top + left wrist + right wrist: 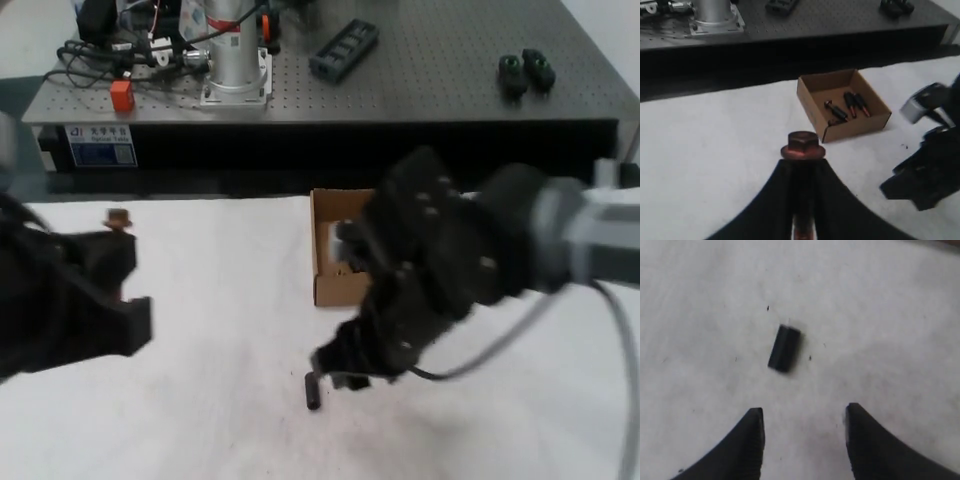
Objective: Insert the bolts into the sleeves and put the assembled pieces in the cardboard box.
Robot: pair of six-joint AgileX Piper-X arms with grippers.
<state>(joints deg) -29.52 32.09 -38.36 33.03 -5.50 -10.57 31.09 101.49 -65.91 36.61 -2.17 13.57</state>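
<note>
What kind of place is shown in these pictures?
Probably a laboratory or workshop: a perforated optical table carries a metal post and cables, and a white-covered bench stands in front of it.

- The copper-coloured hex-head metal bolt point(802, 146) shows a reddish-brown sheen against the matt black left gripper point(802, 167).
- The short black cylindrical sleeve point(784, 348) is plain dark on the white fuzzy cloth point(890, 315), which has a few tiny dark specks.
- The right gripper point(804, 411) is black too.
- The plain tan cardboard box point(810, 107) holds assembled pieces point(855, 104) that are black with copper-red ends.
- The dark grey metal bench plate point(430, 60) has a regular grid of small holes.
- On it are a small orange block point(121, 95) and a silver metal post point(237, 50).
</note>
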